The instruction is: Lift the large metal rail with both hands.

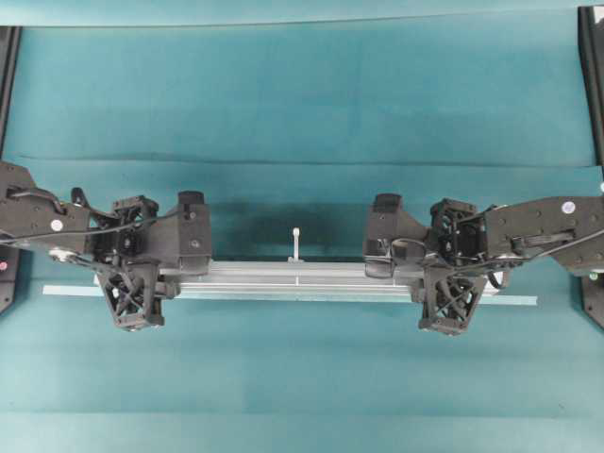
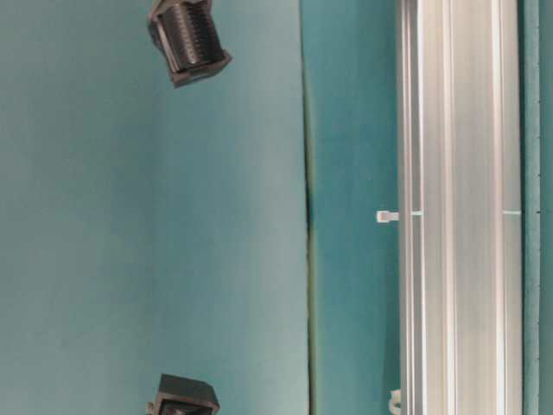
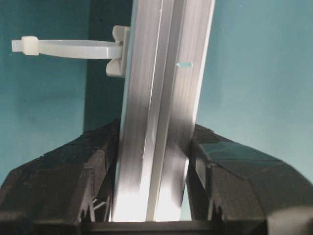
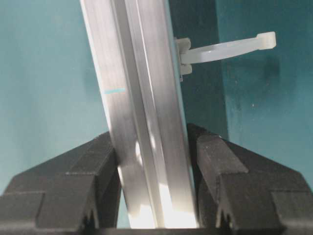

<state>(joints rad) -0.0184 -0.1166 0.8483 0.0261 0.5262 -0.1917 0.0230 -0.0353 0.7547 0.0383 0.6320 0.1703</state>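
Closest to your left wrist camera, the left gripper (image 3: pixel 151 196) has its black fingers (image 3: pixel 63 186) pressed against both sides of the large metal rail (image 3: pixel 156 122), pinching it. In the right wrist view the right gripper (image 4: pixel 156 196) clamps the same rail (image 4: pixel 142 107) the same way, a finger (image 4: pixel 244 181) on each flank.

You see the rail (image 1: pixel 293 276) from overhead running left to right across the teal table (image 1: pixel 302 94), a gripper near each of its ends: the left gripper (image 1: pixel 142 283) and the right gripper (image 1: pixel 444 288). A white peg (image 1: pixel 296 241) stands on the rail's far edge at its middle; the wrist views show it as a cable-tie-like strip (image 3: pixel 68 48) sticking out sideways. Just beside the rail on its near side lies a thin pale teal strip (image 1: pixel 510 300), reaching past both of the rail's ends.

Beyond the rail's far edge you have bare table up to a fold line (image 1: pixel 302 162) in the cover. Black frame posts (image 1: pixel 591 85) stand at the table's side edges, well apart from the rail.
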